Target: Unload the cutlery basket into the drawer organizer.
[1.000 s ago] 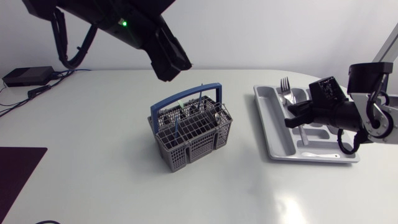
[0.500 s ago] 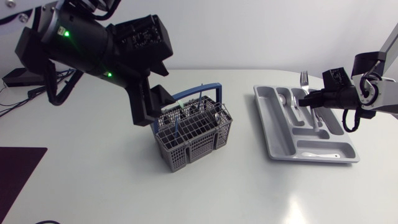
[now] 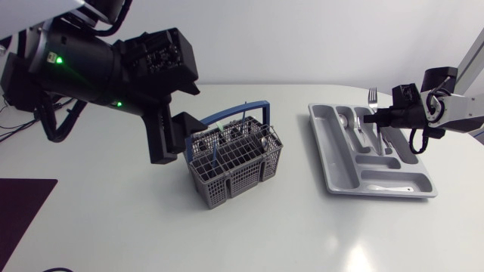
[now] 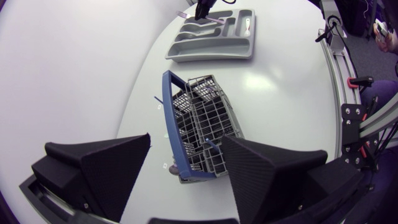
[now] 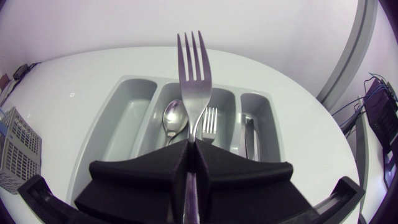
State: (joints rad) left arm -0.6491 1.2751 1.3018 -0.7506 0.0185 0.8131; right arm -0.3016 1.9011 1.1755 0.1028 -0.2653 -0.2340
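Observation:
The grey cutlery basket point(image 3: 232, 162) with a blue handle point(image 3: 240, 110) stands mid-table and holds several pieces of cutlery. My left gripper point(image 3: 174, 140) hangs open at the basket's left side, nothing between its fingers. In the left wrist view the basket point(image 4: 205, 121) lies just ahead of the open gripper point(image 4: 186, 149). The grey drawer organizer point(image 3: 338, 162) lies at the right. Above its far end my right gripper point(image 3: 375, 119) is shut on a steel fork point(image 3: 372, 95). In the right wrist view the fork point(image 5: 194, 68) points forward from the gripper point(image 5: 191, 148) over the organizer point(image 5: 127, 118).
The organizer's compartments hold a spoon point(image 5: 175, 118), a second fork point(image 5: 210, 121) and a knife point(image 5: 249, 134). Another piece lies in its front compartment point(image 3: 393, 188). A dark mat point(image 3: 19, 208) lies at the table's front left edge.
My left arm has come down from above the basket's far side to its left side, gripper still open. My right gripper has carried the fork rightward and farther back over the organizer.

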